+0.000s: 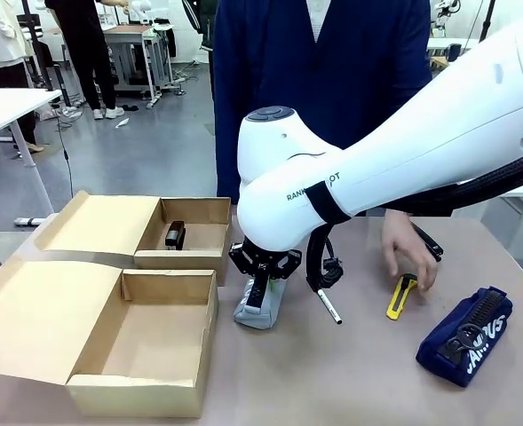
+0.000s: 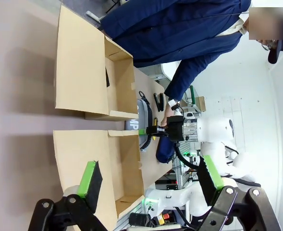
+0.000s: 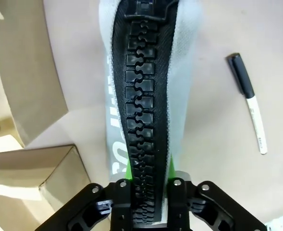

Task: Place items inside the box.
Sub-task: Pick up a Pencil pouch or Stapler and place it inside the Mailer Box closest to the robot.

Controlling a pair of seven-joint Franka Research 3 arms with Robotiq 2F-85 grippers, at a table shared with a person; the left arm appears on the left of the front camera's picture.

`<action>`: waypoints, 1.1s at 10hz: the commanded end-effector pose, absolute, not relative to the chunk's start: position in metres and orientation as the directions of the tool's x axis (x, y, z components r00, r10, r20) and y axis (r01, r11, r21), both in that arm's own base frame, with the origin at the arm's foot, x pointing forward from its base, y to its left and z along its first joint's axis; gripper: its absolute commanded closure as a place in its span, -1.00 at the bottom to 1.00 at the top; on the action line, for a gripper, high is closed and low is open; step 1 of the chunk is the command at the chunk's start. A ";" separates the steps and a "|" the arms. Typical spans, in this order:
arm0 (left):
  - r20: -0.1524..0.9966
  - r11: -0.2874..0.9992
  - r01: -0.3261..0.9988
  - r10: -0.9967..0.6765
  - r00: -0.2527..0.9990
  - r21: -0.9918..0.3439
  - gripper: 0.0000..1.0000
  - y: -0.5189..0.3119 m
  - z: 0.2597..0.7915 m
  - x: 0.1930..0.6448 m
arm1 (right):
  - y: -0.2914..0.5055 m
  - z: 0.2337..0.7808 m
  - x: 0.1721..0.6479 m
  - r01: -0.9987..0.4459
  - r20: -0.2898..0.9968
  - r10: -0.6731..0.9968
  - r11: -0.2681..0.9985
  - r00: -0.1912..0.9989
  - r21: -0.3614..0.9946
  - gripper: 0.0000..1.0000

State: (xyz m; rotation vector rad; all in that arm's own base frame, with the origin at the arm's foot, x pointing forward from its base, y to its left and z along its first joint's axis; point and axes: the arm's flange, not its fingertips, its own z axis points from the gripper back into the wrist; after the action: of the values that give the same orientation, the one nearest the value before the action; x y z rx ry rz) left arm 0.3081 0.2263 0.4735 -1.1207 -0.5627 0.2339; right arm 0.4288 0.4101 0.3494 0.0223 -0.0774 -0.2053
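Note:
My right gripper (image 1: 262, 282) points down and is shut on the light grey zip pouch (image 1: 263, 312), which rests on the table beside the near box (image 1: 137, 395). In the right wrist view its pads (image 3: 172, 168) pinch the pouch (image 3: 184, 72) on either side of the black zipper. A black stapler (image 1: 174, 235) lies in the far box (image 1: 183, 260). A black-capped white marker (image 1: 329, 306), a yellow utility knife (image 1: 400, 295) and the navy "CAMPUS" pouch (image 1: 467, 335) lie to the right. My left gripper (image 2: 151, 192) hangs open and empty to the left of the boxes.
A person in a navy jacket stands at the far side with a hand (image 1: 409, 250) on the table by the utility knife. Both boxes have their lids folded open to the left. The utility knife lies between the marker and the navy pouch.

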 end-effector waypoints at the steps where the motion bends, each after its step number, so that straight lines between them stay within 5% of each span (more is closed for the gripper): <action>1: 0.327 0.426 0.124 0.444 0.834 -0.896 -1.00 0.226 0.473 0.307 | 0.410 0.347 0.419 0.236 0.124 -0.237 0.972 0.964 0.017 1.00; 5: 0.327 0.426 0.124 0.444 0.834 -0.896 -1.00 0.226 0.473 0.307 | 0.411 0.356 0.413 0.203 0.086 -0.206 0.978 0.975 0.040 1.00; 8: 0.327 0.426 0.124 0.444 0.834 -0.896 -1.00 0.226 0.473 0.307 | 0.400 0.387 0.382 0.001 -0.162 -0.008 0.999 0.987 -0.046 1.00; 11: 0.327 0.426 0.124 0.444 0.834 -0.896 -1.00 0.226 0.473 0.307 | 0.380 0.419 0.327 -0.052 -0.242 0.029 0.995 0.970 -0.090 1.00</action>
State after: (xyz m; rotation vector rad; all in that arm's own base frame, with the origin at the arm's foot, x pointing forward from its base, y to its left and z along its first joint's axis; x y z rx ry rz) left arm 0.3081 0.2264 0.4737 -1.1205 -0.5630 0.2338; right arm 0.3455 0.3959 0.4064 -0.0971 0.2111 -0.0050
